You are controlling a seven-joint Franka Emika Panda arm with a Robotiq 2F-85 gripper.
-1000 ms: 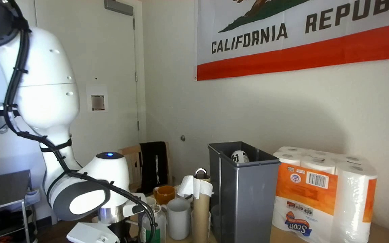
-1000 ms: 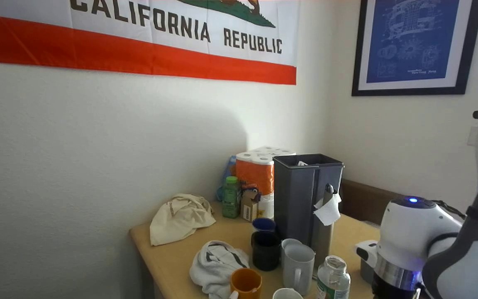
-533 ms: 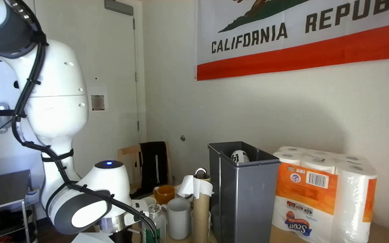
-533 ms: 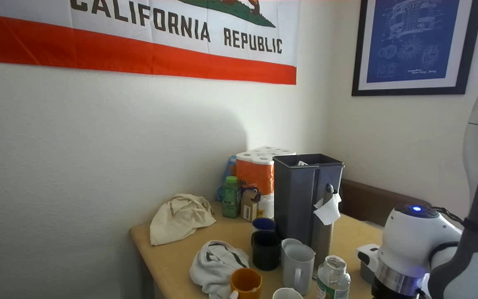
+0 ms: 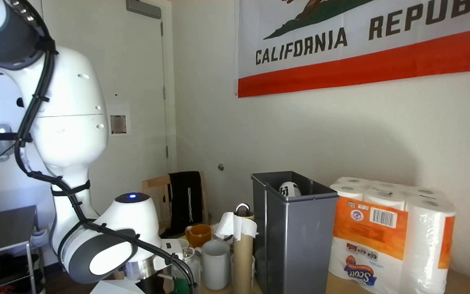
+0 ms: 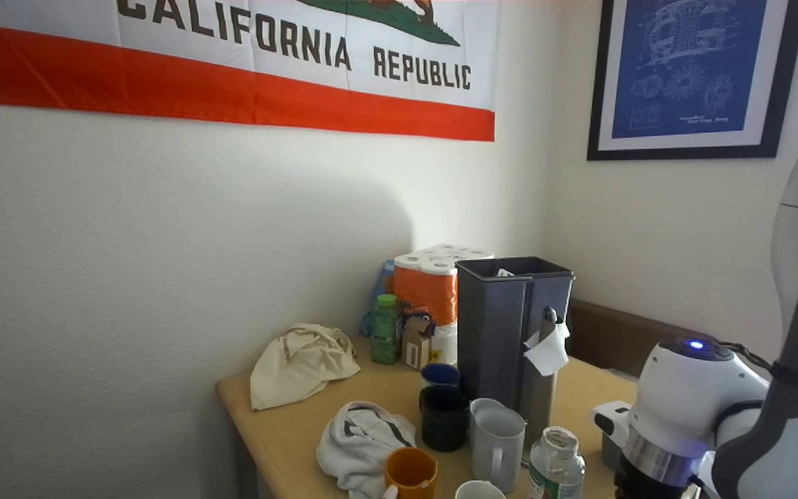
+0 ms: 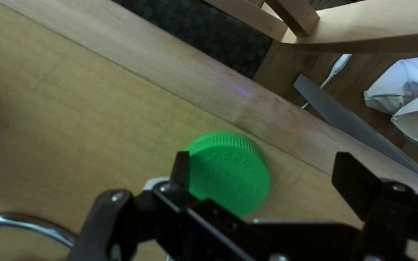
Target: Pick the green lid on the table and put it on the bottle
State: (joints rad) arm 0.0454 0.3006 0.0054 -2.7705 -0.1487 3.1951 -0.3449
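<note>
On the table (image 7: 96, 119), near its pale edge, the green lid (image 7: 230, 174) lies flat: round, rib-sided, embossed "OPEN", its top facing up, equally wide every way. In the wrist view the pincer (image 7: 262, 163), spread wide and holding nothing, has one finger left of the lid, the other well right.

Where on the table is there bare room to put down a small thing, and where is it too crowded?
In an exterior view, bare table lies between the bag, towel and blue mug. In the wrist view, another patch lies between the lid, wooden edging and metal rod. Beside the bin it is crowded: black mug, grey mug and clear bottle.
</note>
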